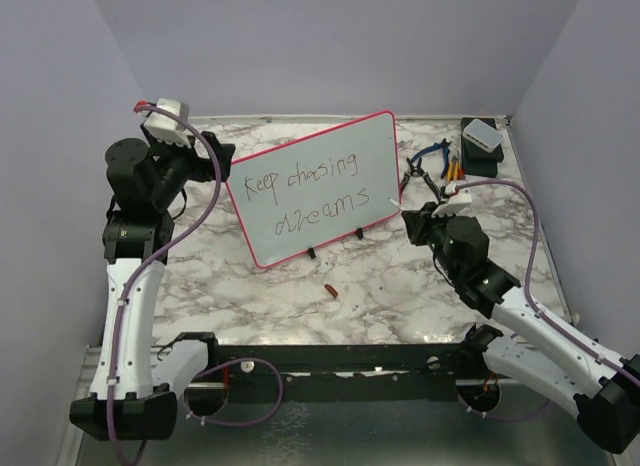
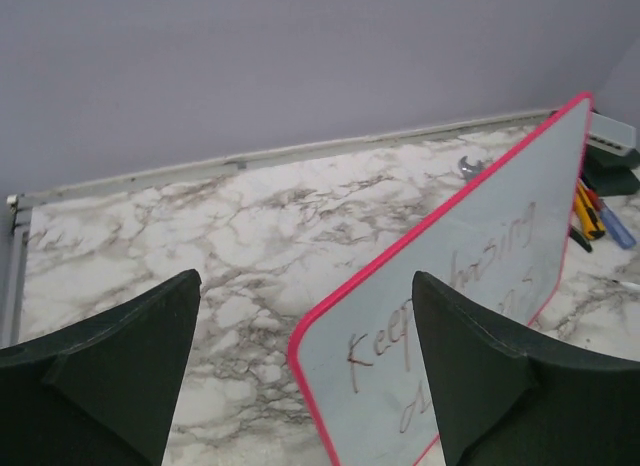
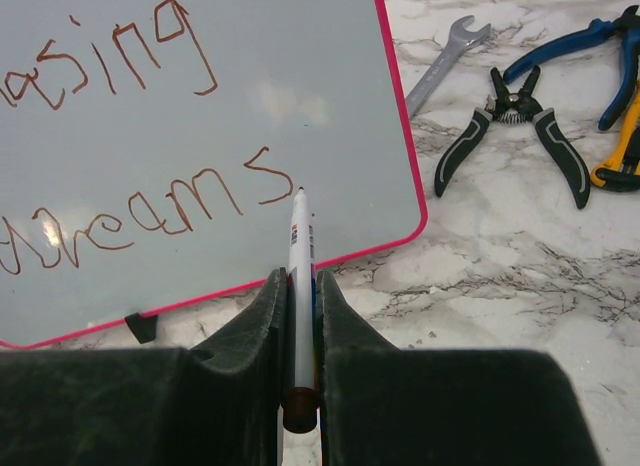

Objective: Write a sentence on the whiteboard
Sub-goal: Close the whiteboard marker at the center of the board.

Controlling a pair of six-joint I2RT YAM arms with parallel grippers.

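Note:
The whiteboard (image 1: 372,154) stands tilted on small black feet mid-table, its frame pink-red. The sentence (image 1: 300,183) reads "Keep chasing dreams" in two lines of dark red marker. My right gripper (image 3: 297,282) is shut on a white marker (image 3: 300,236), whose tip sits by the final "s" near the whiteboard's (image 3: 300,96) lower right corner. In the left wrist view my left gripper (image 2: 305,281) is open wide, with the whiteboard's (image 2: 470,221) left corner seen between its fingers and touching neither. "Keep" of the sentence (image 2: 375,346) shows there.
Black-handled pliers (image 3: 510,126), a wrench (image 3: 440,61) and blue-handled pliers (image 3: 590,41) lie right of the board. A black box with a white block (image 1: 482,144) sits at the back right corner. A small reddish cap (image 1: 330,290) lies in front of the board.

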